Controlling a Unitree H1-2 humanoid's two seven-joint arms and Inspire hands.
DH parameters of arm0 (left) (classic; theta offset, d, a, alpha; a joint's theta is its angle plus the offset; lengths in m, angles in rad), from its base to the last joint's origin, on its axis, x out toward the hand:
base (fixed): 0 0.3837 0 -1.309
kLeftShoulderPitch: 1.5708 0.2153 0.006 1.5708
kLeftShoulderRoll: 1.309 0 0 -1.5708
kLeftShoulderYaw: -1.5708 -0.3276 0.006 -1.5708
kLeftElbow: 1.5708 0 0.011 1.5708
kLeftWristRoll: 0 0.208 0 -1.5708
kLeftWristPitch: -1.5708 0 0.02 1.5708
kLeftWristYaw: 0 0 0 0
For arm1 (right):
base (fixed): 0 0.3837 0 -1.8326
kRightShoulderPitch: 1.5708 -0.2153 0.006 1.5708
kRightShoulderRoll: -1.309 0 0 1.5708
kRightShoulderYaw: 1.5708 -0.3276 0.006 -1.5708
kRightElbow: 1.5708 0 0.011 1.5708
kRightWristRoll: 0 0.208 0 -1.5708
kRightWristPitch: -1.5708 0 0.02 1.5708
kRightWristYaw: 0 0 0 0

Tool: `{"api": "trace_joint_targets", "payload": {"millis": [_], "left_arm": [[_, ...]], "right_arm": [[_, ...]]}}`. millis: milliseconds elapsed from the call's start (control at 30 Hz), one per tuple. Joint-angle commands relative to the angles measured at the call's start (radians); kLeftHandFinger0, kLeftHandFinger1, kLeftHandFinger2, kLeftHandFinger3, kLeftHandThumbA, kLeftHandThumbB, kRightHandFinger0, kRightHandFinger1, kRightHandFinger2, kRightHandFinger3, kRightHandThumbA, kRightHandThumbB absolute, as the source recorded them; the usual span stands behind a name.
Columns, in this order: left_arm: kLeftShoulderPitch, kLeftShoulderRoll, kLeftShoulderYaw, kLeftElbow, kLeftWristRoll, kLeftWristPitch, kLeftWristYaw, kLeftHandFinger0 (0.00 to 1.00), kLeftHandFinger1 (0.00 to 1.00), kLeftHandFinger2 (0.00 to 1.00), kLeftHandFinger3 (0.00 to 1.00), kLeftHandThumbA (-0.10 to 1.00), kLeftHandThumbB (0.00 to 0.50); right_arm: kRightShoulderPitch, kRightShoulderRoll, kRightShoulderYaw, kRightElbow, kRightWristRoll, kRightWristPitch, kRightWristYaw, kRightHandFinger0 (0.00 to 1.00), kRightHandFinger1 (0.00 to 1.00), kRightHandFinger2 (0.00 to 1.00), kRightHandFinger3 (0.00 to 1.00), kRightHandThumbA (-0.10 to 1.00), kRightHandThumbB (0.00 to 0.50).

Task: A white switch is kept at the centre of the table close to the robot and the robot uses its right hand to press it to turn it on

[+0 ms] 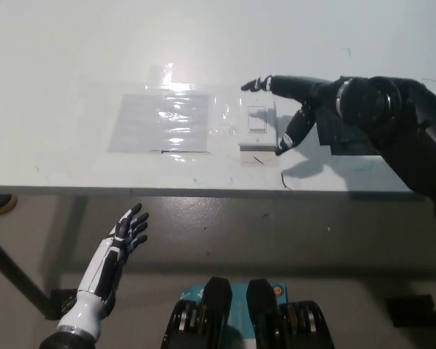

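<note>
A white wall switch (pixel 256 126) lies flat near the table's front edge, at its middle. My black right hand (pixel 299 109) hovers at the switch's right side with its fingers spread: open, holding nothing. One fingertip reaches past the switch's top edge, another points down by its right edge. Whether any finger touches the plate I cannot tell. My white left hand (pixel 127 230) rests open below the table edge at lower left, fingers apart.
The white table (pixel 73 65) fills the upper picture. A sheet of clear shiny plastic (pixel 162 120) is taped left of the switch. A black patch (pixel 352 142) lies right of it, mostly hidden by my right arm. Grey floor shows below the table edge.
</note>
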Motion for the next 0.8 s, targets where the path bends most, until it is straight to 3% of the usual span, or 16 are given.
{"api": "trace_joint_targets", "payload": {"millis": [0, 400, 567, 767], "left_arm": [[-0.013, 0.009, -0.004, -0.034, -0.003, -0.011, -0.014, 1.0, 1.0, 1.0, 1.0, 1.0, 0.005], [-0.012, 0.01, -0.003, -0.039, -0.003, -0.005, -0.013, 1.0, 1.0, 1.0, 1.0, 1.0, 0.012], [-0.017, 0.01, -0.003, -0.038, -0.002, -0.007, -0.013, 1.0, 1.0, 1.0, 1.0, 1.0, 0.01], [-0.017, 0.006, 0.001, -0.038, -0.003, -0.003, -0.007, 1.0, 1.0, 1.0, 1.0, 1.0, 0.0]], "right_arm": [[-0.033, 0.006, -0.001, 0.0, -0.052, -0.03, 0.02, 1.0, 1.0, 1.0, 1.0, 1.0, 0.319], [-0.003, 0.05, -0.002, 0.037, -0.1, -0.036, 0.026, 1.0, 1.0, 1.0, 1.0, 1.0, 0.324], [0.003, 0.07, 0.013, 0.075, -0.125, -0.049, 0.028, 1.0, 1.0, 1.0, 1.0, 1.0, 0.35], [0.026, 0.09, 0.019, 0.126, -0.148, -0.07, 0.014, 1.0, 1.0, 1.0, 1.0, 1.0, 0.331]]}}
